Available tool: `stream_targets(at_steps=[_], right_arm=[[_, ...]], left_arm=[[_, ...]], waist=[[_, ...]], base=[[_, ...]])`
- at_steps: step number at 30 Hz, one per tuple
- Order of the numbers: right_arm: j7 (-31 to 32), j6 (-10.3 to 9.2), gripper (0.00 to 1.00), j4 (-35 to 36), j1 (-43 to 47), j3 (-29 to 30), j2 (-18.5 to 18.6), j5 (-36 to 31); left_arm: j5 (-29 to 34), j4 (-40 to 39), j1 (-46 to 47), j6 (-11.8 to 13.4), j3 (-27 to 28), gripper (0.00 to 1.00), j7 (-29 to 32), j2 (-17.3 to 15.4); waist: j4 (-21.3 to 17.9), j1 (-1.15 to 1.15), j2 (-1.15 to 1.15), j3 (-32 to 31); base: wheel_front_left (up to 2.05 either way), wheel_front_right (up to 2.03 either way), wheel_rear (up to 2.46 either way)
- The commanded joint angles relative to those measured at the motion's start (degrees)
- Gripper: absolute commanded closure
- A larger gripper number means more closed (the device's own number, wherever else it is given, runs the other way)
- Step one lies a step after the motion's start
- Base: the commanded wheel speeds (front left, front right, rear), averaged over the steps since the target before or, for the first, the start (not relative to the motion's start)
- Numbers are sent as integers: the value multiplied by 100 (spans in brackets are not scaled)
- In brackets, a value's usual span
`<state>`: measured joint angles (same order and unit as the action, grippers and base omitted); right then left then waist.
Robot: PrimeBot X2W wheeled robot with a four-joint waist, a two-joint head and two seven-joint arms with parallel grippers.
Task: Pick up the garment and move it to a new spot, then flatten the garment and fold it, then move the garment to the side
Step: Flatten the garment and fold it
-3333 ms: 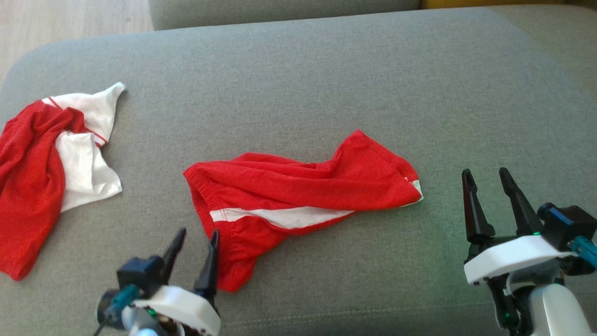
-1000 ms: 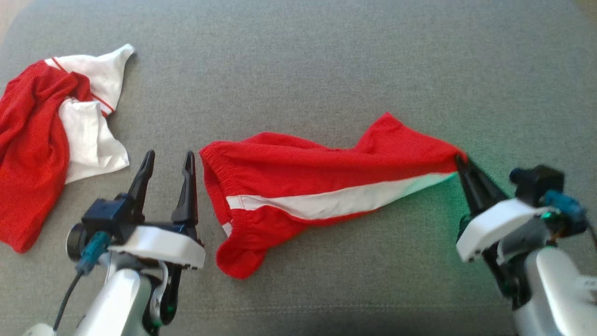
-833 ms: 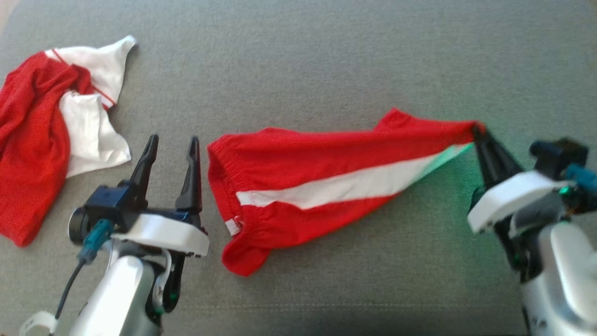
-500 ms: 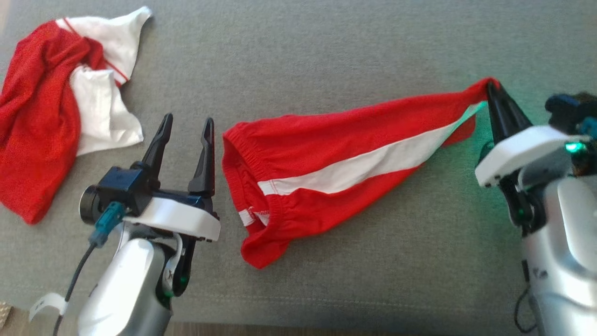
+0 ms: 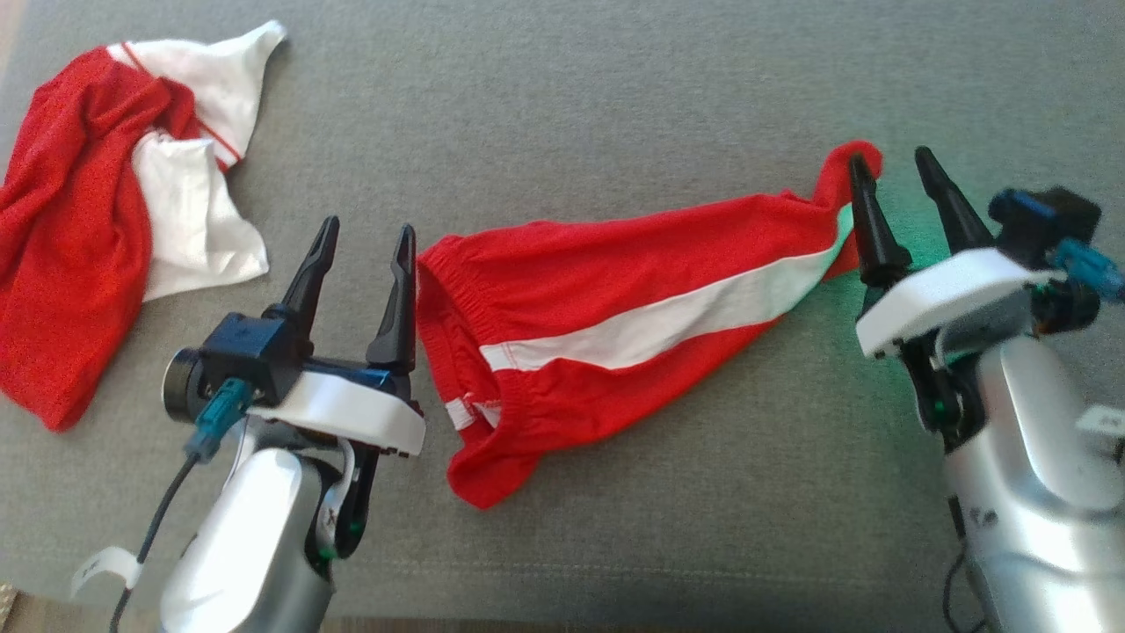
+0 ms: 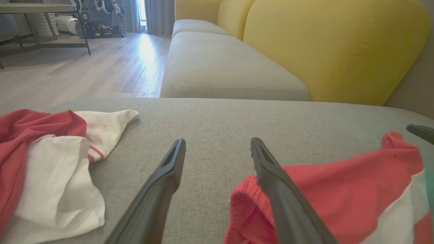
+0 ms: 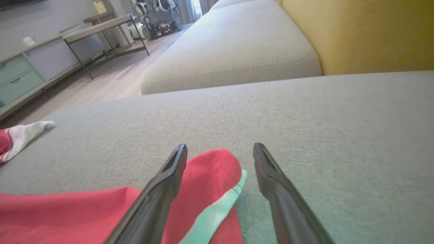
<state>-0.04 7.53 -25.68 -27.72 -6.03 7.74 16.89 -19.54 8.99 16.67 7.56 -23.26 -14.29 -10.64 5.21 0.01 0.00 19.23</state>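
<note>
Though clamped on the garment [image 5: 615, 325] before, right gripper [image 5: 889, 156] now agape

Grey fabric cushion [image 5: 615, 97] bare on the far side, red white-striped shorts [image 5: 606, 281] across the middle, crumpled red-and-white garment [image 5: 79, 229] left

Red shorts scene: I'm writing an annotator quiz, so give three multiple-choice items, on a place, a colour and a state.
1. Where does the crumpled red-and-white garment lie on the grey cushion?
A. Far on the robot's left
B. Far right
C. On the floor

2. What colour is the stripe along the red shorts?
A. Blue
B. White
C. Black

3. How is the right gripper?
A. Shut on the shorts
B. Shut on nothing
C. Open

1 A, it lies beyond the left gripper; 2 B, plain in the head view; 3 C, its fingers stand apart.
</note>
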Motion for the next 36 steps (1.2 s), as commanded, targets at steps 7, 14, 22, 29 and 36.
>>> stream_targets(at_steps=[7,14,22,29,36], right_arm=[[-253,-4,0,1219,1054,251,-60,-228],[-190,-4,0,2198,1747,420,-161,-552],[6,-4,0,2600,2350,366,-301,-691],[90,-4,0,2684,2521,350,-358,-718],[134,-4,0,2759,2547,371,-388,-743]], left_arm=[[137,-201,-204,72,339,0,-71,-214],[237,-311,-574,203,365,0,-71,-332],[226,-429,-1054,302,247,0,55,-381],[195,-488,-1214,338,182,0,143,-390],[185,-541,-1224,356,135,0,200,-409]], waist=[[-360,-1,0,-318],[-579,-1,0,-606],[-638,-1,0,-929],[-640,-1,0,-1053],[-621,-1,0,-1075]], base=[[0,0,0],[0,0,0],[0,0,0],[0,0,0],[0,0,0]])
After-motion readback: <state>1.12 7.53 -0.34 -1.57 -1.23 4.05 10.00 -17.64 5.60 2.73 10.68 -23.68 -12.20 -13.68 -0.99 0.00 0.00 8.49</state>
